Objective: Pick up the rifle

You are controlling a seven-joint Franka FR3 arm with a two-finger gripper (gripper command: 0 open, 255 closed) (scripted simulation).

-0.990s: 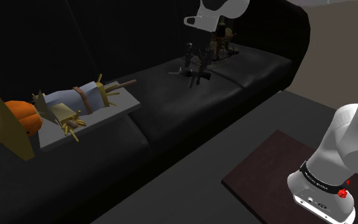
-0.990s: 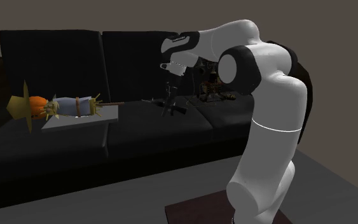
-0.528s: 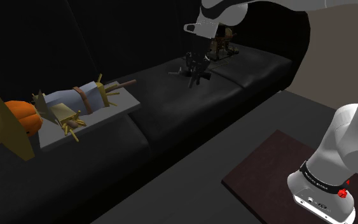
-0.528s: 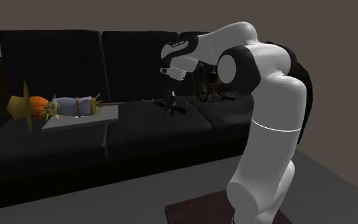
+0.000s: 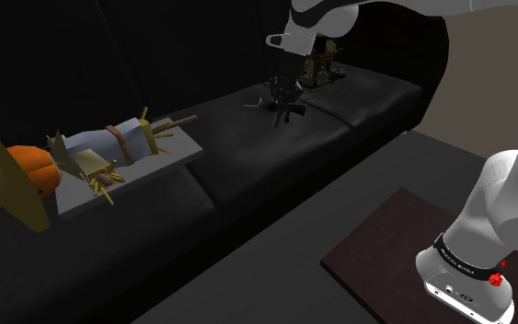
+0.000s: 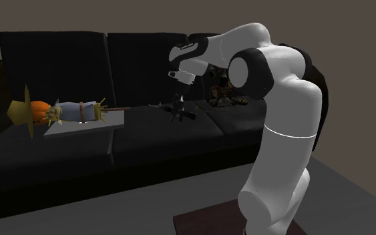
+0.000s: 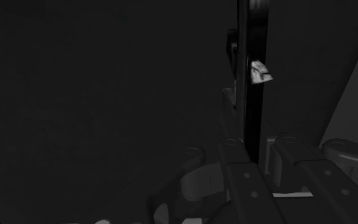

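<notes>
The rifle [image 5: 280,106] is a small dark gun lying on the black sofa seat [image 5: 247,147], close to the backrest. In the second exterior view the rifle [image 6: 178,111] lies on the seat just under the hand. My black gripper [image 5: 284,89] reaches straight down onto it from the white arm [image 6: 273,80]. In the wrist view the two fingers [image 7: 242,184] clasp a thin black bar of the rifle [image 7: 255,95] that runs away from the hand, with a small pale fitting on its side. The gripper [image 7: 261,167] is shut on it.
A scarecrow doll [image 5: 109,147] with an orange pumpkin head [image 5: 36,167] lies on a grey board [image 5: 169,156] at the shoulder view's left. A brown figure [image 5: 321,63] stands behind the rifle by the backrest. A dark mat [image 5: 385,258] lies under the stand.
The hand has come down onto the rifle and its fingers have shut on it. The rifle lies where it was on the seat.
</notes>
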